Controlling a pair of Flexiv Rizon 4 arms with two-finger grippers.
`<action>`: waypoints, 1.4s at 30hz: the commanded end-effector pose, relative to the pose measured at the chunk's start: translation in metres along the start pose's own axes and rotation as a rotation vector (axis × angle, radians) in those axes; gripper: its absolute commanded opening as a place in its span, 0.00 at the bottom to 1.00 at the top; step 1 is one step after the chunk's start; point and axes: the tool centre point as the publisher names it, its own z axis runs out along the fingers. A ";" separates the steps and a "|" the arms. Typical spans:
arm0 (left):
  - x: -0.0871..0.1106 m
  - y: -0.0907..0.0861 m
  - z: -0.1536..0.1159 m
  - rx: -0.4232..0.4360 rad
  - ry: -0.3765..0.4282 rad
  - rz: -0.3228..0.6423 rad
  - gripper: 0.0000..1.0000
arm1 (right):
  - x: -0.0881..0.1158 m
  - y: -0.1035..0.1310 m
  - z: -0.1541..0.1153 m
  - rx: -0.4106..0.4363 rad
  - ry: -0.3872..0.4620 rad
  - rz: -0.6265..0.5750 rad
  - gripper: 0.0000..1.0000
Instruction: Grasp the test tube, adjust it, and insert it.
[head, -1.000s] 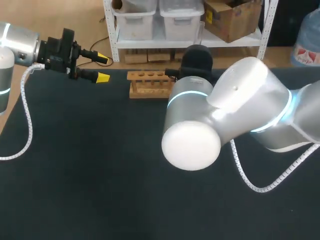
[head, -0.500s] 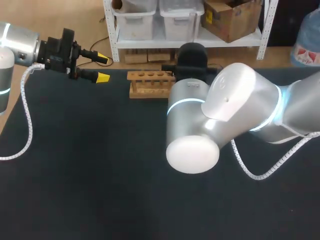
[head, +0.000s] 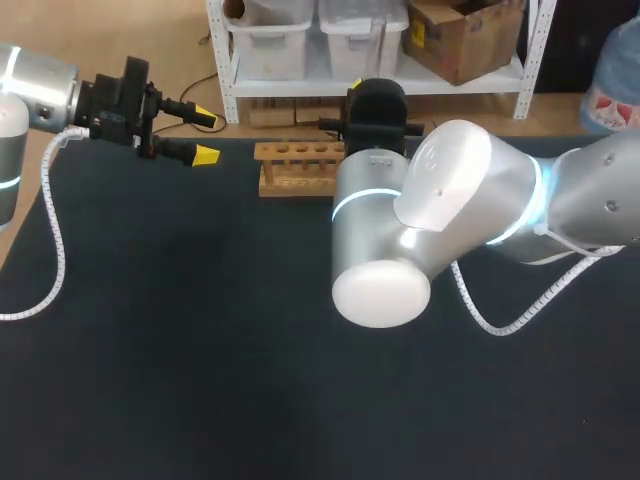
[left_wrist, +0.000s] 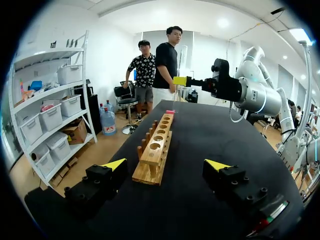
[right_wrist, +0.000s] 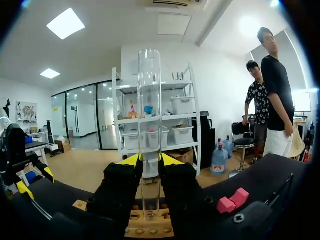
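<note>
The right gripper (right_wrist: 149, 161) is clamped on the tube (right_wrist: 149, 100), one finger on each side. The tube stands upright, most of its length above the fingers, its lower end right over the row of holes in the rack (right_wrist: 136, 226). Whether the end has entered a hole cannot be told. The left gripper (head: 205, 136) hangs off to the left with its fingers wide apart and nothing in them; the rack lies well ahead of it.

The likeliest fault is a slight offset. If the end comes down on the wood between two holes, the glass would probably slide up through the fingers, tilt or crack. Nothing visibly fixes the rack, so a push from the side could shove or tip it. The grip sits low on the tube, so a knock at the rim would lever the long free part over. Letting go before the tube is seated would likely leave it leaning or dropping. In the head view the right arm (head: 430, 215) hides part of the gripper, and the tube shows only faintly.

The table (head: 200, 350) has a dark, matte cover. The rack stands near its far edge, with two pink blocks (right_wrist: 232, 201) beside it. White coiled cables (head: 500, 325) hang from both arms.
</note>
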 end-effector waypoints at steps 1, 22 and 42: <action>0.000 0.001 0.000 0.002 0.001 0.000 1.00 | 0.008 0.005 0.012 -0.003 -0.017 -0.006 0.00; 0.000 0.001 0.000 0.002 0.001 0.000 1.00 | 0.028 0.003 0.023 0.011 0.004 -0.017 0.00; 0.000 0.001 0.000 0.002 0.001 0.000 1.00 | 0.044 0.000 0.026 0.024 0.033 -0.007 0.00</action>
